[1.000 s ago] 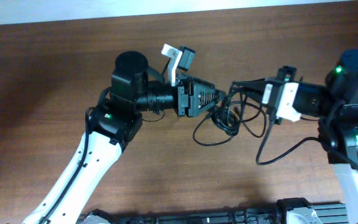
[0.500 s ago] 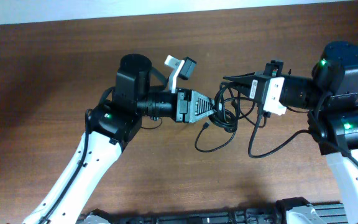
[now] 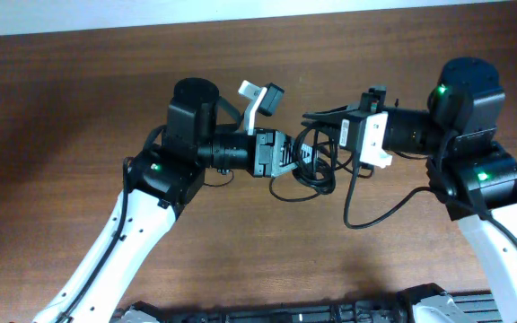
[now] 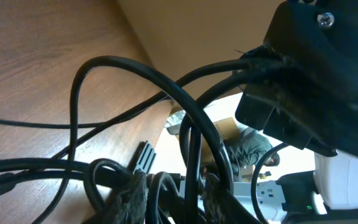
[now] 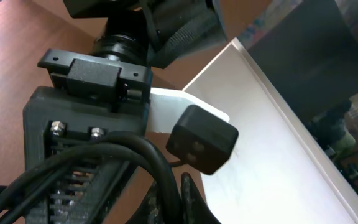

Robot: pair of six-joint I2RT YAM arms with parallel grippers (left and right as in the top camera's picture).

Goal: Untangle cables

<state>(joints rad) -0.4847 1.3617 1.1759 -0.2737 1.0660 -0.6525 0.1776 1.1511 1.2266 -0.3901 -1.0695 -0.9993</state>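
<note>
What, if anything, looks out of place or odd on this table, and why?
The cables form a knotted clump over the middle of the table, between the left gripper and right gripper, with loops crossing one another. One loose strand trails off to the lower right. Nothing looks spilled or broken.

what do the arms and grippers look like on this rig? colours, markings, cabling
Left arm and right arm: white lower links, black joint housings, green status LEDs. Left gripper is black with a ribbed body; a white bracket carries its black wrist camera. Right gripper is black with a white side plate. No sleeves visible.
</note>
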